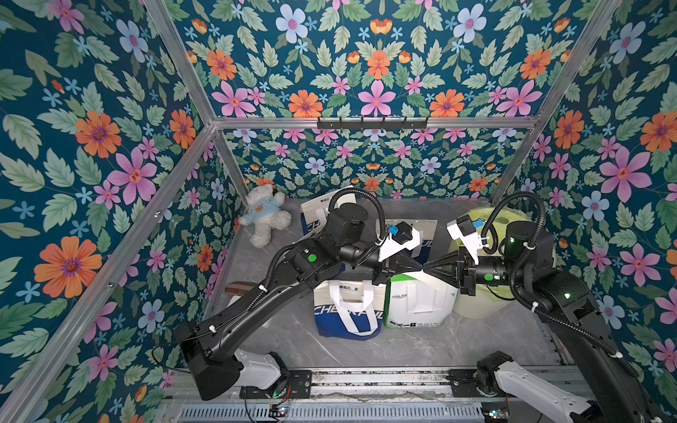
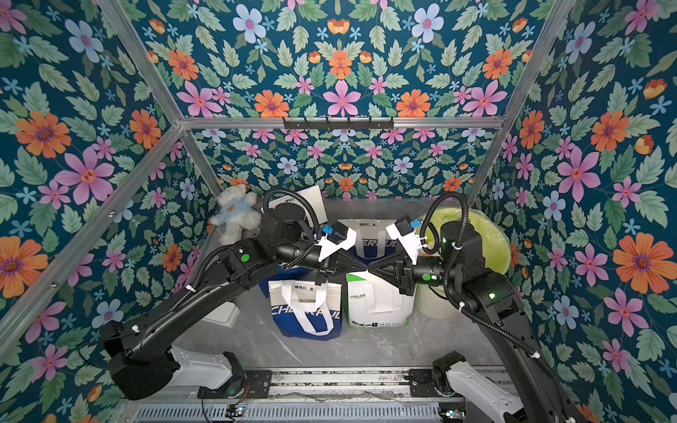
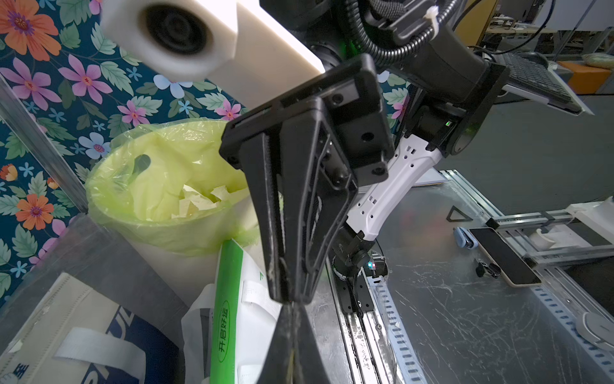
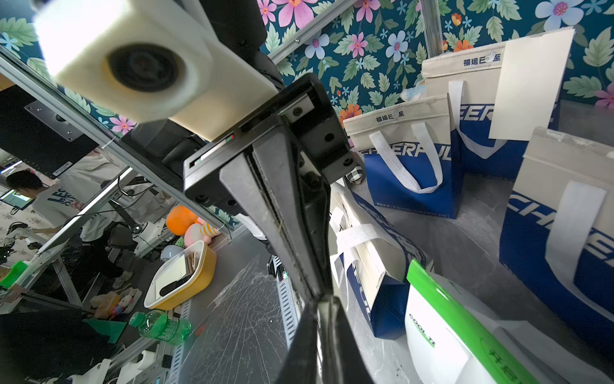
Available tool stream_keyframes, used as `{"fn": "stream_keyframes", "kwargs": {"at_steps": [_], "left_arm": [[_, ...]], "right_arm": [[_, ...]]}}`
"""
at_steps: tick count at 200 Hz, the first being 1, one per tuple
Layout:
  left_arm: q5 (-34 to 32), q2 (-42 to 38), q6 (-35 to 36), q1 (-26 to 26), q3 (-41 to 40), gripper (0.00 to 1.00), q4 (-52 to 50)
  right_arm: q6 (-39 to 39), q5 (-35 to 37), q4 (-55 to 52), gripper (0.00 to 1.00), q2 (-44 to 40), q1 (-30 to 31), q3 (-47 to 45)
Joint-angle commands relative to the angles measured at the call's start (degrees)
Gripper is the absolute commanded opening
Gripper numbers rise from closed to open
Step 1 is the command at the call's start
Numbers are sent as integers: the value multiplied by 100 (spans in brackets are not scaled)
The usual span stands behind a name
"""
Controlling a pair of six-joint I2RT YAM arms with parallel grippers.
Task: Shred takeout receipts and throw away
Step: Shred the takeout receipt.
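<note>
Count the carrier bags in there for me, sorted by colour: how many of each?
Blue and white bags: 4
Green and white bags: 1
Total: 5

- teddy bear (image 1: 264, 216) in a light blue top, flopped on the grey marble table (image 1: 403, 348) at about 10 o'clock, near the back corner
- blue-and-white CHEERFUL bag (image 1: 344, 311) standing around 6 o'clock, with the white-and-green COOL TEA bag (image 1: 417, 304) right up against it at its 3 o'clock
- second blue-and-white bag (image 2: 370, 238) at its 12 o'clock, partly hidden
- black hook rail (image 1: 373, 122) on the back wall at 12 o'clock
- floral wallpaper (image 1: 110, 146) all around
- outside the cell: yellow tub (image 4: 186, 276) with a green bottle (image 4: 162, 327) near it
</note>
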Motion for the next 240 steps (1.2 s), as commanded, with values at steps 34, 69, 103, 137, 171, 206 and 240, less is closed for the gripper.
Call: {"fn": "stream_keyframes", "kwargs": {"at_steps": [34, 69, 103, 137, 171, 206, 240], "left_arm": [[109, -91, -84, -3, -108, 0, 419], [135, -114, -153, -3, -203, 0, 634], [-34, -286, -164, -11, -551, 0, 1262], [-257, -612, -214, -11, -1038, 0, 2375], [-337, -854, -729, -10, -1519, 0, 3749], [-490, -1195, -1175, -11, -2015, 0, 4750], [-835, -1378, -1233, -11, -2147, 0, 4900]], "right_arm": [[44, -37, 167, 3, -12, 4, -64], [229, 121, 267, 0, -3, 4, -103], [710, 602, 221, 0, 81, 4, -57], [1247, 1111, -36, 0, 185, 27, -7], [1474, 2039, -373, 0, 215, 39, 11], [1287, 3618, -996, 0, 365, 42, 430], [1307, 4784, -1464, 0, 602, -583, 926]]}}
